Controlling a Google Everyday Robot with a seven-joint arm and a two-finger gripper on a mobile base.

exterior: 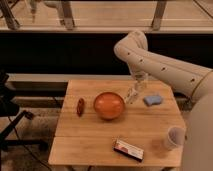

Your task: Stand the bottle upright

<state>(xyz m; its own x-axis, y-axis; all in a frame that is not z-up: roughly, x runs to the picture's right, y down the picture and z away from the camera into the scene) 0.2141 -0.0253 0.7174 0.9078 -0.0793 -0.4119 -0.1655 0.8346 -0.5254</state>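
Observation:
My gripper (132,94), small and whitish, is tilted just right of the orange bowl (109,105), its top end pointing up and to the right. My gripper (136,89) comes down from the white arm (150,60) at the back right of the table and is shut. The gripper's lower end is well above the table top, by the bowl's rim.
On the wooden table (95,137) are a blue sponge (153,100) right of the bottle, a white cup (175,137) at the front right, a flat snack packet (128,150) at the front and a reddish-brown item (80,106) left of the bowl.

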